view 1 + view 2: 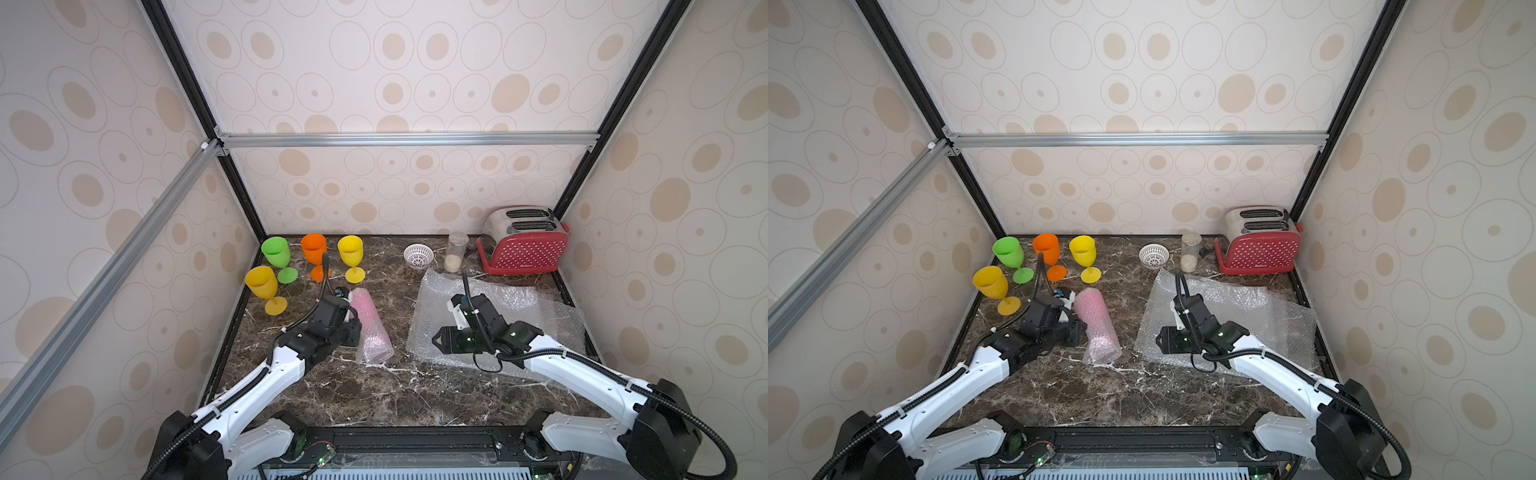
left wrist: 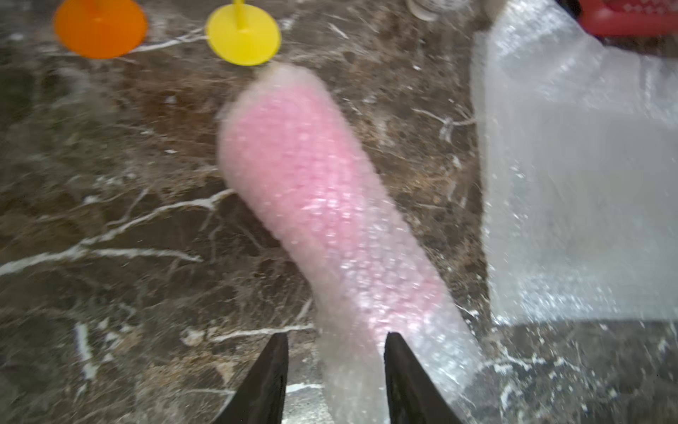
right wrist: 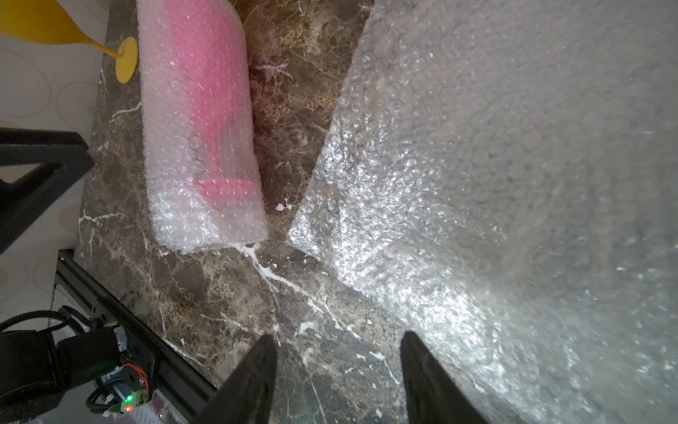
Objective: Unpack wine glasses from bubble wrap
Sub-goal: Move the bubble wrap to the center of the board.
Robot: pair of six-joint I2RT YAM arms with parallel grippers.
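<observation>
Surface: dark marble table [image 1: 374, 390] inside a booth with beige ovals on the walls; I place everything against the toaster [image 1: 524, 245], the red one in the far corner.
Unpacked: four glasses stand upright across the table from the toaster, along the far side: green glass [image 1: 277, 254], orange glass [image 1: 314, 254], and a yellow glass [image 1: 351, 257] nearest the toaster, with a second yellow glass [image 1: 264, 288] in front of the green one.
Still wrapped: pink glass [image 1: 365, 318] lies on its side in a wrap tube [image 2: 367, 293], mid-table, nearer me than the row; its foot shows at the tube's near end in the right wrist view.
Spent wrap: flat sheets [image 1: 515, 316] lie just in front of the toaster, apart from the tube.
Left gripper [image 2: 335, 370]: jaws spread, held above the table to the left of the tube, which is not between the tips; I cannot tell whether the right-hand tip touches the wrap.
Right gripper [image 3: 337, 374]: jaws apart, empty, over the sheets near their left edge.
Step, as I judge it: freeing the last glass.
How I'd run it: pinch only the loose overhang past the foot, not the glass, so pulling draws off plastic alone. I'd bring the right gripper over to steady the far end and pull away from the standing row.
Risk: the tube may roll, or slide whole.
</observation>
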